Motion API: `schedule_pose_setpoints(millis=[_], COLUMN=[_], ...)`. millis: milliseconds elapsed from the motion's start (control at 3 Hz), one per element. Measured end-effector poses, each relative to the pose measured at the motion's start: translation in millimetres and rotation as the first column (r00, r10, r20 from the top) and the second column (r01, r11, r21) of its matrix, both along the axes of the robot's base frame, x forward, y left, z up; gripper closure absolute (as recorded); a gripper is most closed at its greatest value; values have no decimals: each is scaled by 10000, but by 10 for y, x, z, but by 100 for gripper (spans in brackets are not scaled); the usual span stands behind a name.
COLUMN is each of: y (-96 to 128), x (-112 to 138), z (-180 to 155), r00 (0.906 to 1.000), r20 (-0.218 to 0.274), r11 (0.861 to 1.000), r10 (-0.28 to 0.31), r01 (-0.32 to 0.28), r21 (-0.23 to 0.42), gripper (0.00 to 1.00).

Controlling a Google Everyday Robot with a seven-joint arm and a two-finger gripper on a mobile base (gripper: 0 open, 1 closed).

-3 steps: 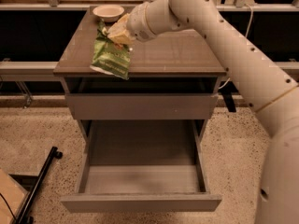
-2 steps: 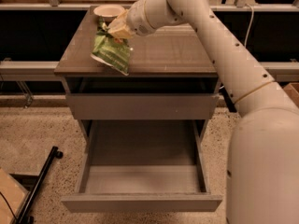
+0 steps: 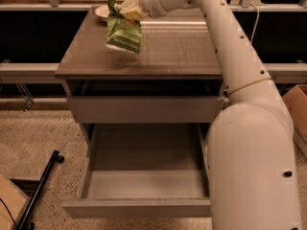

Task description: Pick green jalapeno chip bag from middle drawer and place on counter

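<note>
White robot arm [image 3: 232, 56] reaching over the bench [image 3: 182, 56], claw [image 3: 127, 9] pinching the top of the green jalapeno chip bag [image 3: 123, 33], bag hanging over the bench's rear left part, near a small white bowl [image 3: 101, 12], middle drawer [image 3: 144, 185] standing open below.

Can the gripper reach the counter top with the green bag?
Likely yes: the gripper holds the crinkly green foil chip bag above the glossy grey-brown counter, which is bare beneath it.
</note>
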State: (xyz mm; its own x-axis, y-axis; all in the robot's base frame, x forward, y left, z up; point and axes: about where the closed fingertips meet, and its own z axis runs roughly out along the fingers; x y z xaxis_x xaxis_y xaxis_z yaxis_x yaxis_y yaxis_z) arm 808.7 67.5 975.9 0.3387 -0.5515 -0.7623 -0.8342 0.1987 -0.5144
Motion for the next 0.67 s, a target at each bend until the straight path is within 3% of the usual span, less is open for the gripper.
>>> schedule_pose_setpoints(millis=[667], y=[71], x=[1], z=[-45], r00=[9999], r20=[-59], r11=[10000], r10=[94], r01=[-94], r21=[-8], gripper=[29])
